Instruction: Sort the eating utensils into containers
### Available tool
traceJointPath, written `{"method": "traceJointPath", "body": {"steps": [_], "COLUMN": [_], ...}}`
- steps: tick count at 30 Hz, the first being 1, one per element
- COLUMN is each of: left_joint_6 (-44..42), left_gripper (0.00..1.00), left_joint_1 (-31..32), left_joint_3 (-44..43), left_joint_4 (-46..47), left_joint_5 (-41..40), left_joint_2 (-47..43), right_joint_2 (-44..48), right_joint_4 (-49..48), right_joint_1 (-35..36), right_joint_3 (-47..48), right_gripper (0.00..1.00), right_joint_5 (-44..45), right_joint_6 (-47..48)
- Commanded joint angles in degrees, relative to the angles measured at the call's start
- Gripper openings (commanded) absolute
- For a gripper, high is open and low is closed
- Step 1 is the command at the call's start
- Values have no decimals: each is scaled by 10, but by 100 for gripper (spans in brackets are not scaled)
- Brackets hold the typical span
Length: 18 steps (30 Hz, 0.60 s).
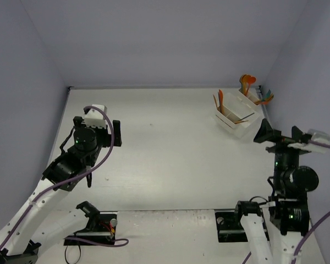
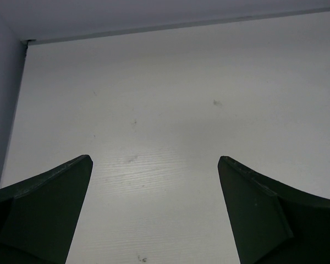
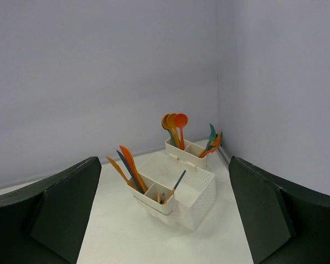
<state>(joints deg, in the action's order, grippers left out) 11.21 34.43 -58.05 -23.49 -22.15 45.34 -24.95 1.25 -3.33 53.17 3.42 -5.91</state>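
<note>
White table [image 1: 170, 151], left tool [image 2: 155, 158] raised, spread, right tool [image 3: 165, 159] spread, facing containers [image 3: 193, 192]

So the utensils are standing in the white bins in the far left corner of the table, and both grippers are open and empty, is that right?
Not quite. The white bins sit in the far right corner, not the left, as the top external view shows. The rest holds: the utensils stand in them, and the left gripper and right gripper are both open and empty.
</note>
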Motion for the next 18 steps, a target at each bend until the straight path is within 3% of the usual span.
{"method": "traceJointPath", "body": {"steps": [1, 8, 18], "left_joint_6": [-26, -10, -5], "left_gripper": [97, 97, 97], "left_joint_1": [-4, -5, -6], "left_joint_3": [-22, -3, -26], "left_joint_4": [-16, -32, -80], "left_joint_5": [-18, -40, -52], "left_joint_2": [-3, -21, -6], "right_joint_2": [65, 86, 65], "right_joint_4": [61, 123, 123], "right_joint_1": [0, 24, 78], "right_joint_3": [-18, -6, 9], "right_gripper": [100, 100, 100], "right_joint_5": [4, 45, 61], "right_joint_6": [-1, -11, -35]}}
